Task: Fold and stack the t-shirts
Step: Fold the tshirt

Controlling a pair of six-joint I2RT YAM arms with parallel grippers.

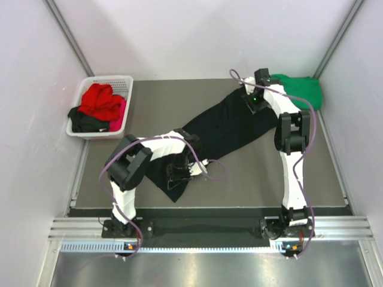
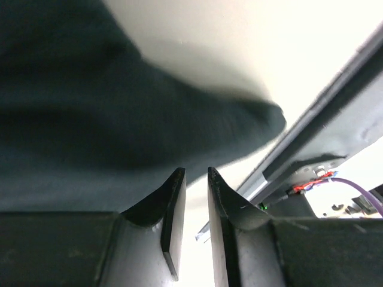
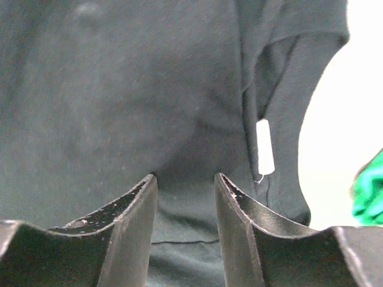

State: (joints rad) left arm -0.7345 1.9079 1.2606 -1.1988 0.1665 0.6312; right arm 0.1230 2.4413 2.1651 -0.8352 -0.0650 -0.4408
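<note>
Black jersey, soft and matte, makes up the large black t-shirt, which is pulled into a long, creased band running diagonally over the grey table from near left to far right. Its near end tapers to a point beside the left gripper, and its far end lies under the right gripper. From the left wrist, the left gripper shows two dark wedge-shaped fingers with only a slim gap, and the cloth hangs blurred just past their tips. From the right wrist, the right gripper has its ribbed fingers set moderately apart, with wrinkled black cloth spanning the space and a small white label beside a folded seam. Whether either pair actually pinches the cloth I cannot tell. A green t-shirt sits crumpled at the far right corner. On the left, the white lattice basket holds a bunched red t-shirt, a pink t-shirt against its right wall and a small black t-shirt at its near side.
</note>
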